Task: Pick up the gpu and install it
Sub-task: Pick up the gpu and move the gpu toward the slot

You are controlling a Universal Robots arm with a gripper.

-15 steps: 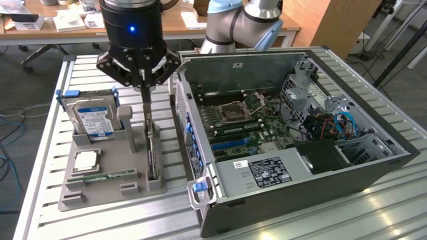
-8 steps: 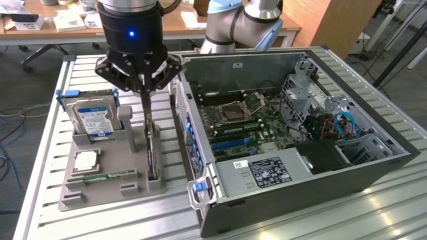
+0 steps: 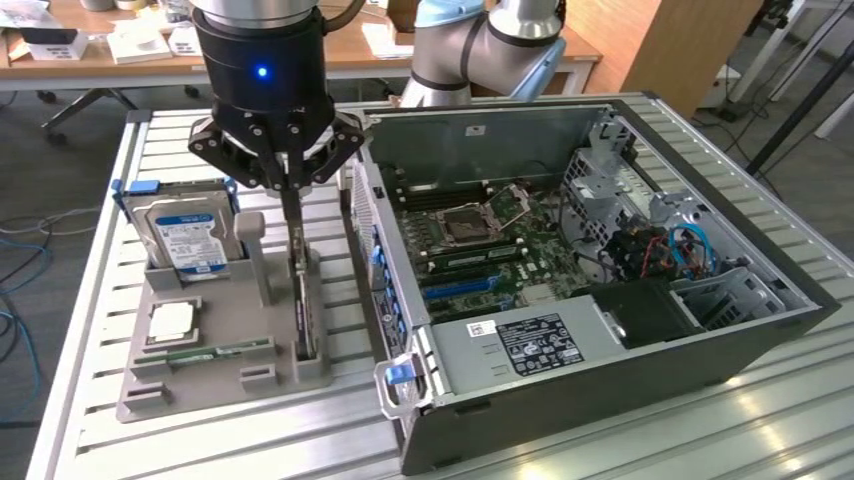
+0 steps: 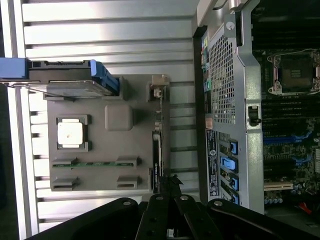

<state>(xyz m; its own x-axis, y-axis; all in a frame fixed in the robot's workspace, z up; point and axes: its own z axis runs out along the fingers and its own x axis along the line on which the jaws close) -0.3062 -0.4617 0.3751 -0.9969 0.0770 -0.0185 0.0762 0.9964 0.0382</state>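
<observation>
The gripper [image 3: 288,235] [image 4: 171,182] hangs straight down over the grey tray [image 3: 200,385] [image 4: 140,130], its two jaws pressed tight together into one thin dark blade. That blade comes down at the end of the gpu [image 3: 304,320] [image 4: 156,145] that lies farthest from the tray's front edge. It seems to meet the card's upper rim there, though the fingers hide the contact and I cannot tell whether they really pinch it. The gpu itself stands on its long edge in the slot along the side of the tray nearest the computer case [image 3: 601,380] [image 4: 225,75], seated between the tray's grey posts. Near the tray's edge farthest from the case a square processor [image 3: 174,320] [image 4: 70,132] lies flat in its pocket (pale top up), and near it, towards the tray's front, a narrow green memory stick [image 3: 207,352] [image 4: 95,162] rests in its groove. At the tray's far end a blue-labelled hard drive [image 3: 187,235] [image 4: 65,82] leans upright in a cradle. The case lies open just beside the tray, its motherboard [image 3: 494,250] [image 4: 290,125] bare. Tray and case both rest on a slatted metal table [image 3: 667,440] [image 4: 100,35].
</observation>
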